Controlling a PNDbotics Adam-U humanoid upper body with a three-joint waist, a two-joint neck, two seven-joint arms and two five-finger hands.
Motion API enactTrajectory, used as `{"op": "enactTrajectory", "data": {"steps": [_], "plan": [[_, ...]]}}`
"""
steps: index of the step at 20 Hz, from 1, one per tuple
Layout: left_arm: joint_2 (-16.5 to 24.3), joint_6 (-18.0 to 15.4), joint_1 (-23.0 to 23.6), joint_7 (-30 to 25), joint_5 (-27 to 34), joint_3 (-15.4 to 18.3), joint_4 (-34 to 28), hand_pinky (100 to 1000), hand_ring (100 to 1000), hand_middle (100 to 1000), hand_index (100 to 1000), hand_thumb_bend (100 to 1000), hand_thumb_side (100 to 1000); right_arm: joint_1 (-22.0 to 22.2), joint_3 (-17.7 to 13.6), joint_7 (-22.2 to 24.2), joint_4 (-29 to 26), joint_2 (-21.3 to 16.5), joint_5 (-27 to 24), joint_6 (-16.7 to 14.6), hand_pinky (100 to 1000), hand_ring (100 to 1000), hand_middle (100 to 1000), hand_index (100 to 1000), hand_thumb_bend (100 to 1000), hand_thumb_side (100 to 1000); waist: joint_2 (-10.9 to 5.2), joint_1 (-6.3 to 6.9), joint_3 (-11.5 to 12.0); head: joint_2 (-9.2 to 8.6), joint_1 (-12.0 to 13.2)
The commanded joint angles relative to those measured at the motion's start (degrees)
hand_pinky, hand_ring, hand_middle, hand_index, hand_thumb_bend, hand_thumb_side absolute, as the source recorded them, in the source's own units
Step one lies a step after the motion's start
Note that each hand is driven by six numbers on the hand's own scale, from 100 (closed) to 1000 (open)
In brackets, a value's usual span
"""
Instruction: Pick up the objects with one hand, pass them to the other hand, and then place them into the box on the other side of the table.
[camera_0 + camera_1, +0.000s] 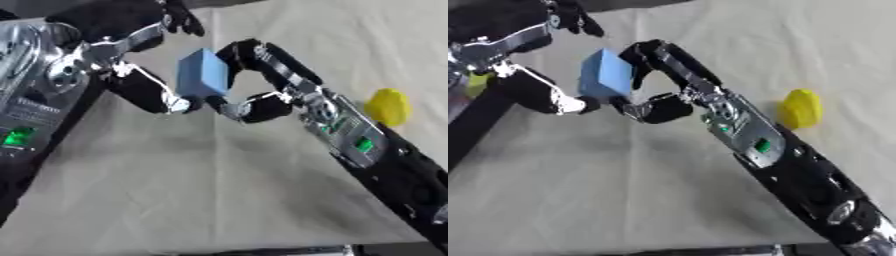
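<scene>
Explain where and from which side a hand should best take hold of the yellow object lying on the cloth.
Probably across its narrow width, from above: the yellow object lies alone on the cloth, rounded and elongated, with open space around it. The right hand is nearest.

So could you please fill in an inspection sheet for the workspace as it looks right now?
Surface: beige cloth, creased, covers the table.
Job's things: blue block held in the air between both hands; yellow object lies on the cloth to the right; box not in view.
Clutter: nothing seen.
Robot hands: left robot hand is open beside the block; right robot hand has fingers curled on the block.
Cables: nothing seen.
Surroundings: dark strip at the far edge.
</scene>
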Motion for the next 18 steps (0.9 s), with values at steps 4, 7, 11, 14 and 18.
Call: {"op": "enactTrajectory", "data": {"steps": [4,7,11,14,18], "plan": [[-0.06,0.84,-1.07,0.68,1.77,0.25,0.12,795,770,739,824,476,362,-0.46,-0.22,0.64,-1.55,-1.18,0.80,-1.25,647,490,491,547,320,100,-2.10,0.61,-0.07,0.35,0.06],[-0.15,1.42,-0.99,1.21,2.80,0.15,0.47,790,765,732,815,460,361,-0.43,-0.14,1.04,-1.60,-1.19,1.05,-1.76,646,489,491,547,321,100,-2.09,0.62,-0.10,0.40,0.08],[-0.20,1.68,-0.95,1.32,3.16,0.04,0.96,787,762,729,809,444,343,-0.33,-0.23,0.86,-1.52,-1.24,1.38,-2.16,637,492,486,542,352,100,-2.08,0.62,-0.23,0.35,0.16],[-0.28,1.62,-0.86,1.16,2.92,-0.04,1.36,785,761,727,806,440,325,-0.23,-0.20,0.60,-1.48,-1.23,1.57,-2.45,633,491,485,540,363,100,-2.04,0.64,-0.31,0.40,0.23],[-0.51,1.41,-0.81,0.84,2.48,-0.15,2.22,784,760,727,805,436,329,-0.13,-0.13,0.54,-1.50,-1.26,1.54,-3.25,633,491,485,541,359,100,-2.03,0.70,-0.39,0.47,0.29]]}}
